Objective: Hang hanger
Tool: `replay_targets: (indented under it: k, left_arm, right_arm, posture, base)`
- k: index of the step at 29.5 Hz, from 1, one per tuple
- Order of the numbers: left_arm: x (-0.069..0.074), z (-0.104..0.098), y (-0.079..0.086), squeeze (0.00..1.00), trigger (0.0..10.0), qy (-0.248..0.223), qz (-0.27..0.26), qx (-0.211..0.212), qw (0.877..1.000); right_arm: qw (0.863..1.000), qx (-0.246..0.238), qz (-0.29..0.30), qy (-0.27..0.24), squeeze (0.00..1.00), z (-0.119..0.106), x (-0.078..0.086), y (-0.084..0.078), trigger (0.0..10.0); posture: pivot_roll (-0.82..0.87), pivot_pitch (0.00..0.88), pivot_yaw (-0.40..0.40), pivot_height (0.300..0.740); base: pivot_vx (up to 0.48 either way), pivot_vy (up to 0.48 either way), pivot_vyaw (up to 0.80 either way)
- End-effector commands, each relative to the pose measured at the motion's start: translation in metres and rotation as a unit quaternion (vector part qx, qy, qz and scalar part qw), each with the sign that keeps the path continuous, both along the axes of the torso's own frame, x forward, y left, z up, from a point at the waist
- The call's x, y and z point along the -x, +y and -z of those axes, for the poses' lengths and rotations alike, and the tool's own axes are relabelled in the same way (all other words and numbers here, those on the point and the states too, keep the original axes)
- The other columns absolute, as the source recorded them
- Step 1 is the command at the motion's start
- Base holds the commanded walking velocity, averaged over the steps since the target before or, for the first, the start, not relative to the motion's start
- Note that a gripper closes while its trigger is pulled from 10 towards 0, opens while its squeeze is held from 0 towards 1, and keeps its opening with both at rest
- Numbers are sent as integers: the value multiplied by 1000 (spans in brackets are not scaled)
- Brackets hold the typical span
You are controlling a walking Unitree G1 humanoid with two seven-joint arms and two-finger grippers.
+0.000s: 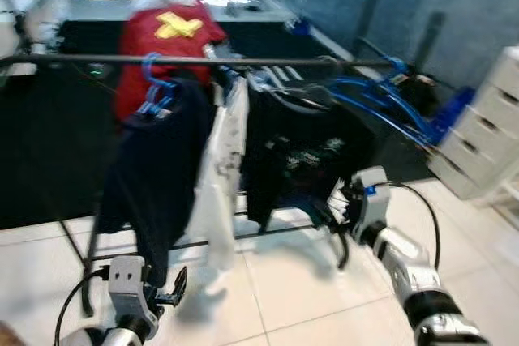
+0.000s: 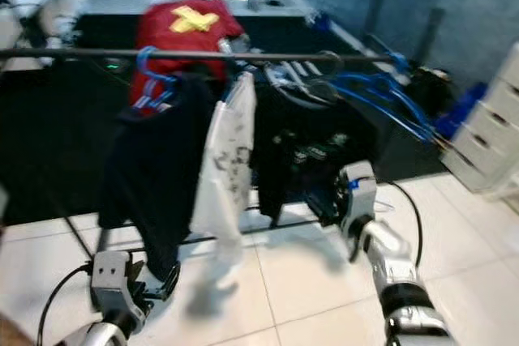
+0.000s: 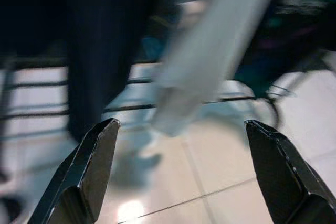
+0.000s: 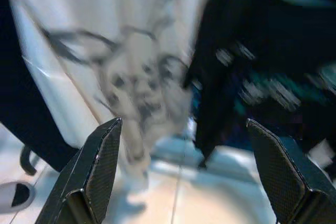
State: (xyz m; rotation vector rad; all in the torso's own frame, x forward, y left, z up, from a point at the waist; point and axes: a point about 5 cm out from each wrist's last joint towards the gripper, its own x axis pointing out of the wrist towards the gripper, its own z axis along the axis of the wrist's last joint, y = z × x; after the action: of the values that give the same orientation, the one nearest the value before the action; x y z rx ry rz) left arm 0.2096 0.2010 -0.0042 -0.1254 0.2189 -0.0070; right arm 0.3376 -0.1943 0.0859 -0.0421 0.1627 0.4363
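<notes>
On the rail, garments hang; both hands gape empty.

Two silver arms, black joint bands, grey boxy wrists. Right wrist carries small blue mark. Black cable loops off each. Gripper fingers long, black, tapered; textured pads.

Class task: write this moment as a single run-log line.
left gripper: open, empty, low over floor | right gripper: open, empty, facing white shirt | rail: garments hung | view: blurred
</notes>
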Motion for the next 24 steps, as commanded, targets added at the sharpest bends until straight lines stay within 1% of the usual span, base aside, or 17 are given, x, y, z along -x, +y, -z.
replay_targets:
  k: [1, 2, 3, 5, 6, 9, 11, 13, 14, 15, 16, 18, 19, 20, 22, 23, 24]
  left_arm:
    - [3, 5, 1, 0, 10000, 13, -6, 1, 1000]
    - [4, 5, 1, 0, 10000, 15, -7, 2, 1000]
    - [4, 5, 1, 0, 10000, 15, -7, 2, 1000]
    - [7, 7, 2, 0, 10000, 19, -12, 2, 1000]
    - [8, 8, 3, 0, 10000, 21, -16, 9, 1000]
    - [9, 9, 3, 0, 10000, 23, -18, 15, 999]
    - [9, 9, 3, 0, 10000, 22, -14, 16, 1000]
    - [9, 8, 3, 0, 10000, 22, -9, 15, 1000]
    - [9, 8, 3, 0, 10000, 22, -9, 15, 1000]
    - [9, 8, 3, 0, 10000, 22, -8, 15, 1000]
    - [9, 8, 3, 0, 10000, 22, -8, 15, 1000]
    - [9, 9, 4, 0, 10000, 21, -8, 15, 1000]
    - [9, 9, 4, 0, 10000, 21, -8, 15, 1000]
    - [9, 8, 5, 0, 10000, 20, -10, 15, 1000]
    - [9, 8, 6, 0, 10000, 17, -13, 14, 1000]
    - [9, 8, 6, 0, 10000, 17, -13, 14, 1000]
    - [9, 7, 7, 0, 10000, 16, -13, 14, 1000]
  right_arm:
    - [998, 12, 11, 54, 0, 25, 14, -5, 10000]
    - [998, 16, 14, 64, 0, 31, 19, -7, 10000]
    - [998, 16, 14, 64, 0, 31, 19, -7, 10000]
    - [997, 20, 17, 76, 0, 37, 24, -9, 10000]
    - [996, 20, 18, 80, 0, 40, 27, -11, 10000]
    - [996, 20, 19, 82, 0, 41, 28, -11, 10000]
    - [997, 16, 26, 75, 0, 38, 27, -13, 10000]
    - [998, -3, 47, 49, 0, 26, 19, -16, 10000]
    - [998, -3, 47, 49, 0, 26, 19, -16, 10000]
    - [998, -20, 57, 31, 0, 17, 13, -17, 10000]
    - [998, -20, 57, 31, 0, 17, 13, -17, 10000]
    - [997, -43, 60, -5, 0, -3, 2, -14, 10000]
    - [997, -43, 60, -5, 0, -3, 2, -14, 10000]
    - [996, -61, 53, -29, 0, -18, -6, -9, 10000]
    - [994, -82, 23, -73, 0, -46, -18, 6, 10000]
    - [994, -82, 23, -73, 0, -46, -18, 6, 10000]
    - [992, -89, 12, -87, 0, -56, -22, 13, 10000]
  posture:
    - [-104, 8, -88, 740]
    - [-106, 12, -87, 740]
    - [-106, 12, -87, 740]
    - [-108, 16, -84, 740]
    - [-110, 17, -83, 740]
    - [-110, 17, -83, 740]
    - [-110, 19, -82, 740]
    - [-111, 22, -77, 740]
    - [-111, 22, -77, 740]
    - [-112, 24, -77, 740]
    - [-112, 24, -77, 740]
    - [-108, 29, -73, 740]
    - [-108, 29, -73, 740]
    - [-105, 37, -73, 740]
    - [-103, 43, -73, 740]
    - [-103, 43, -73, 740]
    - [-104, 47, -72, 740]
  base:
    - [266, 0, 0]
    - [251, 0, 0]
    - [251, 0, 0]
    - [126, 0, 0]
    - [0, 0, 0]
    - [0, 0, 0]
    - [0, 0, 0]
    - [0, 0, 0]
    - [0, 0, 0]
    - [0, 0, 0]
    - [0, 0, 0]
    - [0, 0, 0]
    - [0, 0, 0]
    - [0, 0, 0]
    - [0, 0, 0]
    - [0, 0, 0]
    - [0, 0, 0]
